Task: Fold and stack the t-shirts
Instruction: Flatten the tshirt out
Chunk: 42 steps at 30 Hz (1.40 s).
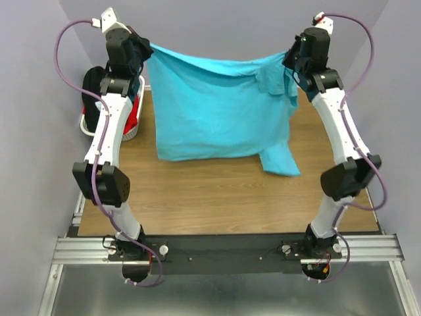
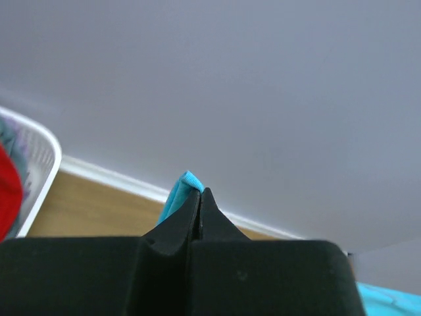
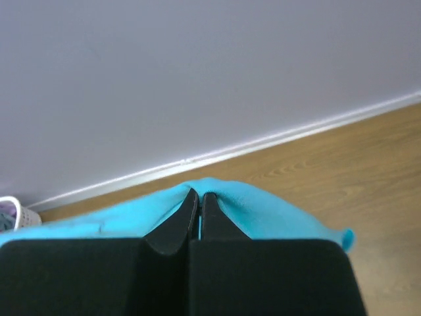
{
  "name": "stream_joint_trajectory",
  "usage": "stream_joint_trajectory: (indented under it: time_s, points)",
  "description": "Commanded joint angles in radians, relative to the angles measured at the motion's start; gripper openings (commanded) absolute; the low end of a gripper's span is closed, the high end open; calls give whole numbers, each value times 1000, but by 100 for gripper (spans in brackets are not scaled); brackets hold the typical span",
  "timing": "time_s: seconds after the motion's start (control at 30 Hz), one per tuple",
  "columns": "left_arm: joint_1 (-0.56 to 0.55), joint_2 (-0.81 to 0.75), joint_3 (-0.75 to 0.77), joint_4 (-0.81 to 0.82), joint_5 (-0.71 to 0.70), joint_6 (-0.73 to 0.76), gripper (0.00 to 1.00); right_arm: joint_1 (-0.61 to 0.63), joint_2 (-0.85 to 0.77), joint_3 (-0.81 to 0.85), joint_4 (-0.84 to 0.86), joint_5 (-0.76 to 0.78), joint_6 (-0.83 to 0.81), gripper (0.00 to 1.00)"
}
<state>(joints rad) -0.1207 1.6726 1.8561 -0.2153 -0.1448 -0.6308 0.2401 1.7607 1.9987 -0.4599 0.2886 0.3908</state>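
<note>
The turquoise t-shirt (image 1: 220, 108) hangs spread out in the air between my two grippers, over the back half of the table; its lower hem and one sleeve touch the wood. My left gripper (image 1: 146, 47) is shut on its top left corner, and a turquoise tip (image 2: 184, 187) sticks out beside the closed jaws (image 2: 200, 195). My right gripper (image 1: 287, 60) is shut on the top right corner, with turquoise cloth (image 3: 263, 210) bunched around the closed jaws (image 3: 199, 195). A red shirt (image 1: 133, 112) and a black shirt (image 1: 91, 82) lie in the basket.
A white lattice basket (image 1: 89, 125) stands at the back left edge of the wooden table (image 1: 217, 197), behind my left arm; its rim shows in the left wrist view (image 2: 46, 164). Grey walls close in the back and the sides.
</note>
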Motion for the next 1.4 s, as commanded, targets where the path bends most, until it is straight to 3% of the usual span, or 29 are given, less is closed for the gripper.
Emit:
stream_joint_trajectory:
  time_s: [0.0,0.1,0.2,0.3,0.37,0.5,0.53,0.67,0.73,0.77,0.87,0.9,0.97,1.03,1.37]
  points:
    - [76,140,265,91,140,-18,0,-16,87,285,112,-60,-38,1]
    - [113,188,423,85,220,-21,0,-16,143,416,113,-72,-47,1]
    - [151,174,416,91,251,-26,0,-15,117,375,113,-66,-49,1]
    - [159,107,249,125,249,-15,0,-15,38,185,116,-55,-27,0]
    - [167,32,51,175,255,-27,0,-16,-13,74,116,-36,-7,0]
    - [170,-68,-257,209,266,-55,0,-16,-169,-266,115,-31,52,1]
    - [168,-103,-391,211,271,-69,0,-18,-191,-402,115,-43,66,0]
    - [168,-149,-682,272,283,-118,0,-16,-237,-679,116,-75,140,2]
    - [168,-146,-777,304,295,-124,0,-16,-228,-768,116,-92,155,10]
    - [167,-140,-855,321,309,-135,0,-16,-213,-844,116,-106,163,23]
    - [161,-110,-946,311,332,-156,0,-16,-195,-925,122,-117,172,46]
    - [161,-106,-962,304,329,-158,0,-16,-207,-967,122,-120,178,61]
    - [158,-117,-1011,292,309,-161,4,-16,-257,-1012,124,-112,192,80]
    - [158,-129,-1026,268,289,-158,8,-18,-293,-1055,122,-121,191,84]
    - [153,-194,-1072,188,249,-144,4,-10,-550,-1327,113,-221,319,82]
